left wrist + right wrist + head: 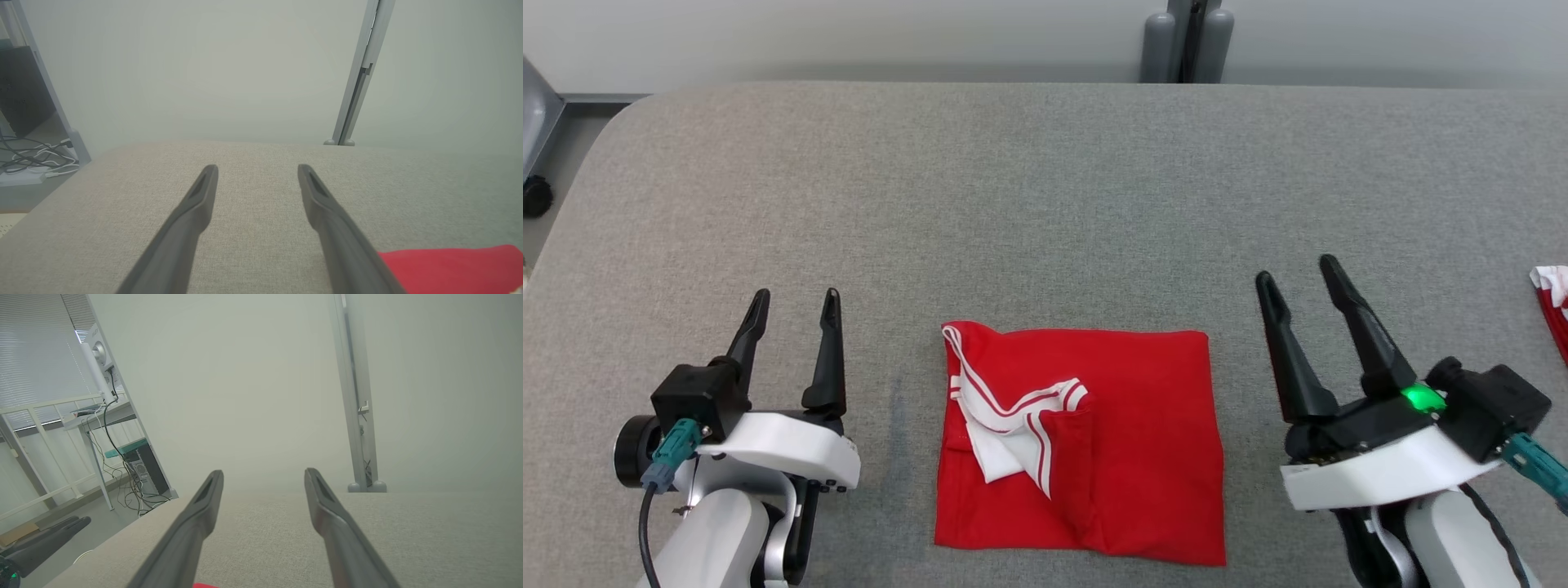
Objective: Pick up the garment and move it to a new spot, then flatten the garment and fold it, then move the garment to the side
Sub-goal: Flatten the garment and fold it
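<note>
Folded red garment point(1094, 441) flat on the grey tabletop point(1045, 204) between left tool point(796, 296) and right tool point(1296, 271), both spread and empty, with another red-and-white cloth point(1553, 306) at the head view's right edge and floor cables point(28, 157) in the left wrist view.

The garment point(1127, 441) is lying on the tabletop point(1045, 204) close to its near edge, about midway between its left and right sides. The left gripper point(796, 298) is hanging over the tabletop to the garment's left and the right gripper point(1297, 269) to its right, both apart from it. Another cloth point(1553, 302) is lying farther right, beyond the right gripper. A post point(1186, 41) is standing behind the far edge.
</note>
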You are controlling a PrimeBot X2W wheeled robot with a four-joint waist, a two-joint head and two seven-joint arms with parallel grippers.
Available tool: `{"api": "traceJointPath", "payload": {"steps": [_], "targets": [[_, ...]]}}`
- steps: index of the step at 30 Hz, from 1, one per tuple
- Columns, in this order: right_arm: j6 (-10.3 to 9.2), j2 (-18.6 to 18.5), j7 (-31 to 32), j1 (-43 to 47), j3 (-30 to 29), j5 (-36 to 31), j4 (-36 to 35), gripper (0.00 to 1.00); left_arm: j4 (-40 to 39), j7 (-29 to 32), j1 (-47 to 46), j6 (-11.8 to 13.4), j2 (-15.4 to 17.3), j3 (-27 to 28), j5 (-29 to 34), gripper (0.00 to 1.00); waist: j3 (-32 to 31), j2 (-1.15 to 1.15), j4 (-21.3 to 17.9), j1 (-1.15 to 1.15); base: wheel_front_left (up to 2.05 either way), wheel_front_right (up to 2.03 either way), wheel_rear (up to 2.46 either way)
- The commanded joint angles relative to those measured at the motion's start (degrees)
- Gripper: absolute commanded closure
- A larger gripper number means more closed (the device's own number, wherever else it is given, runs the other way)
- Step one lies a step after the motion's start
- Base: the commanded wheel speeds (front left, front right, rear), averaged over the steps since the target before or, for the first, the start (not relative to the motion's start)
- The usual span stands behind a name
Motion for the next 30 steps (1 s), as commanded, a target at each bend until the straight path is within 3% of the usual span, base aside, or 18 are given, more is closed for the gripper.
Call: {"api": "traceJointPath", "payload": {"steps": [1, 9, 30], "targets": [[0.03, -1.0, -0.2, 1.8, -2.57, -1.7, 0.5, 0.0, -0.44, 0.15, 1.07, 0.57, 0.87, 0.29, 0.17, 0.0, -0.82, 0.0, -0.95, 0.0, 0.0, 0.0, 0.0], [0.03, -2.21, -0.2, 7.4, -9.91, -5.97, 4.64, 0.0, -2.3, 0.71, 4.69, 1.91, 2.43, 0.59, -0.19, 0.0, -3.52, 0.0, -2.92, 0.0, 0.0, 0.0, 0.0], [0.04, -1.03, 0.3, 13.58, -15.15, -8.01, 7.71, 0.0, -6.55, 2.36, 11.12, 3.99, 4.47, -0.34, -0.61, 0.0, -7.39, 0.0, -2.94, 0.0, 0.0, 0.0, 0.0]]}}
